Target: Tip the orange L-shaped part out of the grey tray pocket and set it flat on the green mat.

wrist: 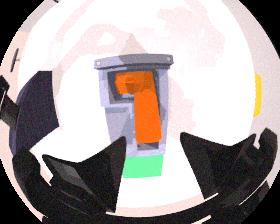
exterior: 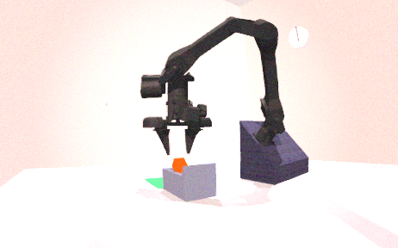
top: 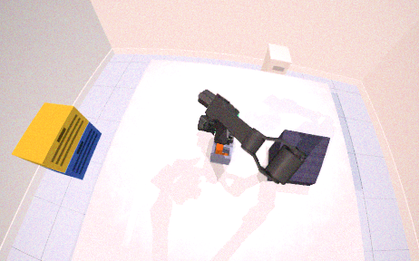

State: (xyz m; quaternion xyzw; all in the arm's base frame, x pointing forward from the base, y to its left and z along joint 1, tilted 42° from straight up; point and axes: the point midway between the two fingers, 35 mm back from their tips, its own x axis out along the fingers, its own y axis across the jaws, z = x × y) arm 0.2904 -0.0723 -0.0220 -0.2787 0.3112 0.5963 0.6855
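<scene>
While checking the tray contents, locate the orange L-shaped part inside the grey tray. Note the tilt: L-shaped end down in the deep, dark section of the pocket, beside the tall end wall; opposite end of the long leg raised above the low rim, on the side toward the green mat. Observe the bare pocket floor just past the raised end in the wrist view. Identify the tall end wall by two small round marks, one near each upper corner.

Regard the gripper as partly open, with jaws well apart and nothing held between. Note the downward orientation directly over the raised end, with both fingertips above the part and clear of contact. In the wrist view, see one fingertip to each side of the long leg.

Find the mat flat on the white table, just beside the low end of the tray and partly hidden in the top and exterior views.
</scene>
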